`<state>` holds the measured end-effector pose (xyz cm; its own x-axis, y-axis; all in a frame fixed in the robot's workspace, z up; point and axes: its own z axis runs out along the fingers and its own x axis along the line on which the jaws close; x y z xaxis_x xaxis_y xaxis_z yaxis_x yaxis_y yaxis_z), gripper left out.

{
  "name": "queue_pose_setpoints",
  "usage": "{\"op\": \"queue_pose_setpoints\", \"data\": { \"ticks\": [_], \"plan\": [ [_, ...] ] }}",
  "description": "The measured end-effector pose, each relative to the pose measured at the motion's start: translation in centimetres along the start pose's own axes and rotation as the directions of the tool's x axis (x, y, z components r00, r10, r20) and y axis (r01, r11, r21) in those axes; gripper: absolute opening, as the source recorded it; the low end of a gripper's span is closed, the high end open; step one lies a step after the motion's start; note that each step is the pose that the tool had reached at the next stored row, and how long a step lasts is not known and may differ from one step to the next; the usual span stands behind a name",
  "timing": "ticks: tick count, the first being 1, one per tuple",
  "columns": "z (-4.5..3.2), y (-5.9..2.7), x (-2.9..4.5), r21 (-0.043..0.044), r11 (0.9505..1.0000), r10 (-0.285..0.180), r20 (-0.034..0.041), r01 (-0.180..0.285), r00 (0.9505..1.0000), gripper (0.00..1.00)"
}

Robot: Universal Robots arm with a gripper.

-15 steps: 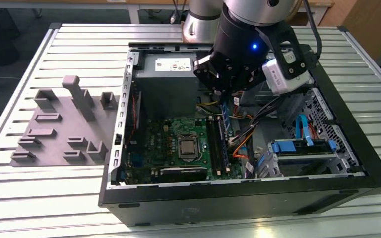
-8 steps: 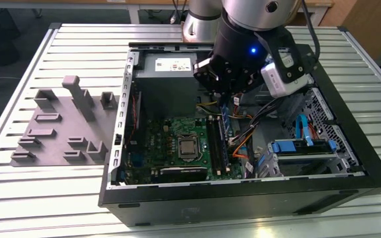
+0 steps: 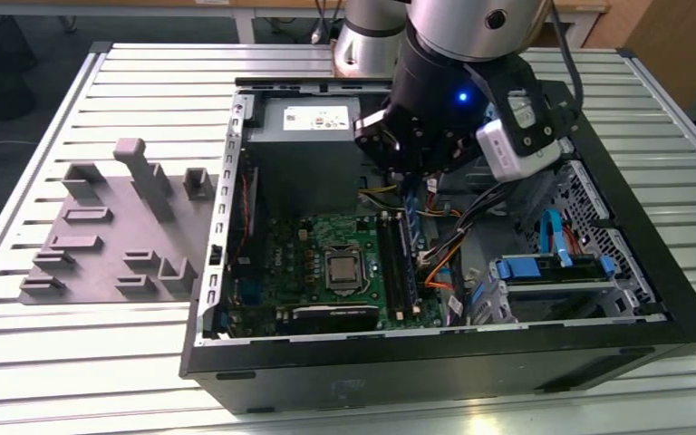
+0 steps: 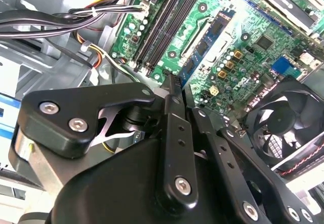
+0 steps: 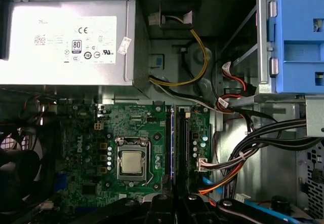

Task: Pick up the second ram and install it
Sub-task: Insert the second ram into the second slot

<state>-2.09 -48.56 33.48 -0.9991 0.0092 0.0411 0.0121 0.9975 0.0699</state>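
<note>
My gripper [image 3: 411, 188] hangs inside the open computer case [image 3: 638, 299], above the green motherboard [image 3: 305, 249]. It is shut on the second ram [image 3: 412, 217], a thin dark board with a bluish edge that points down toward the long black slots [image 3: 393, 267]. In the first wrist view the ram [image 5: 175, 148] appears edge-on between two slots [image 5: 167, 143], with the gripper [image 5: 175, 203] at its near end. In the second wrist view the black fingers [image 4: 172, 112] pinch the ram [image 4: 205, 44], which reaches out over the board.
The grey power-supply box [image 3: 305, 122] sits at the case's far end. The processor socket [image 5: 130, 163] is beside the slots. Cable bundles [image 5: 253, 148] and a blue drive cage [image 3: 547, 267] crowd the exterior view's right. A fan [image 4: 283, 127] is nearby. A grey fixture [image 3: 119, 227] lies outside the case.
</note>
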Motion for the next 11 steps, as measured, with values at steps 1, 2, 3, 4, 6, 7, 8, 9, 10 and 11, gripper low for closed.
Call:
{"op": "queue_pose_setpoints", "data": {
  "ticks": [1,2,3,4,6,7,8,9,10,11],
  "plan": [
    [0.12,-0.01,-0.01,0.0001,1.0000,0.000,0.0000,0.000,1.0000,0.14],
    [0.26,-0.01,-0.02,0.0000,1.0000,0.001,0.0000,-0.001,1.0000,0.14],
    [0.39,-0.03,-0.03,0.0000,1.0000,0.001,0.0001,-0.001,1.0000,0.14],
    [0.53,-0.03,-0.04,0.0000,1.0000,0.002,0.0002,-0.002,1.0000,0.14],
    [0.82,-0.05,-0.05,-0.0001,1.0000,0.003,0.0002,-0.003,1.0000,0.14],
    [0.97,-0.06,-0.07,-0.0001,1.0000,0.004,0.0003,-0.004,1.0000,0.14],
    [1.11,-0.08,-0.08,0.0000,1.0000,0.005,0.0003,-0.005,1.0000,0.14],
    [1.27,-0.09,-0.09,-0.0001,1.0000,0.005,0.0003,-0.005,1.0000,0.14],
    [1.42,-0.10,-0.10,-0.0001,1.0000,0.006,0.0004,-0.006,1.0000,0.14],
    [1.57,-0.11,-0.11,-0.0001,1.0000,0.007,0.0004,-0.007,1.0000,0.14]
  ]
}}
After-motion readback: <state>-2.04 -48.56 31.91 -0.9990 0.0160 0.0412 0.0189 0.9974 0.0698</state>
